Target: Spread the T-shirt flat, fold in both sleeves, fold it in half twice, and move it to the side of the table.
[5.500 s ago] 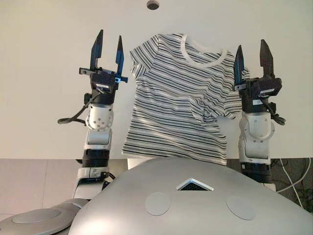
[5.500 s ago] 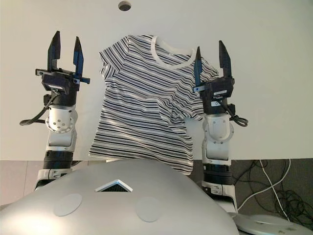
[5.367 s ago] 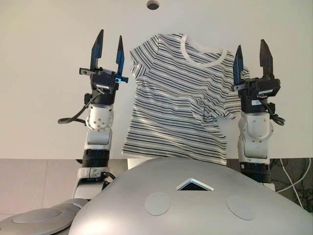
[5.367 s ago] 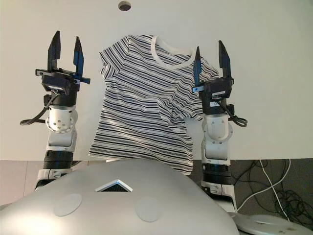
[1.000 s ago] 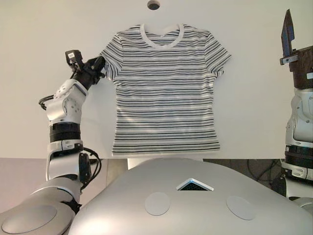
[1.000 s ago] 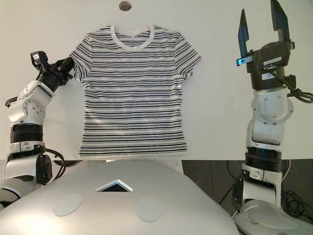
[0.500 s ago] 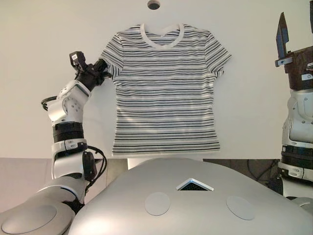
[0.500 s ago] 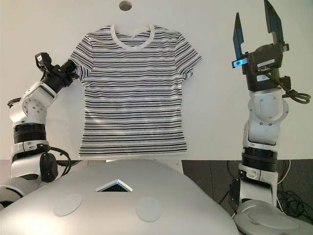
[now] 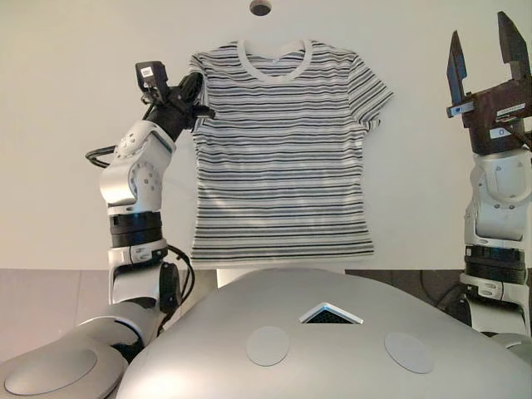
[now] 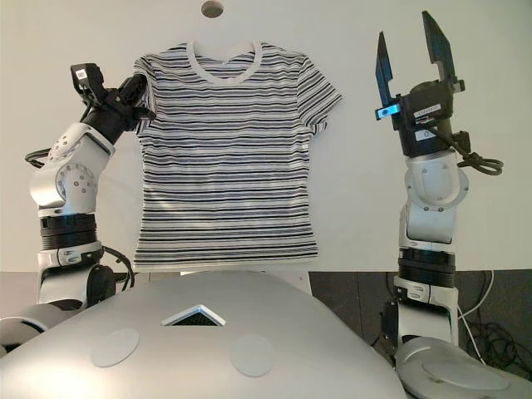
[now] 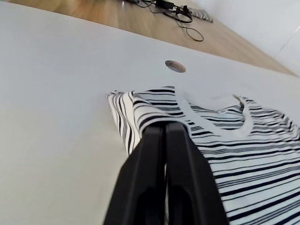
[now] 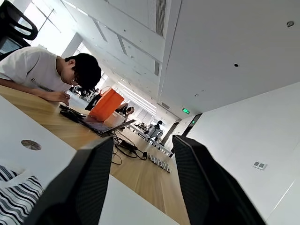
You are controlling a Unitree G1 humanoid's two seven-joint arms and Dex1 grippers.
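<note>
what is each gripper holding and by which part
Left gripper pinches the T-shirt by the edge of its sleeve; right gripper is open, holding nothing.

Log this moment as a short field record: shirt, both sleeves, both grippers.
shirt: black-and-white striped T-shirt, flat on white table, collar away from robot
sleeve on robot's left: pinched, drawn in toward the shirt's body
sleeve on robot's right: spread flat, not yet folded
left gripper: shut on the sleeve on its side
right gripper: open, raised, apart from the shirt
</note>
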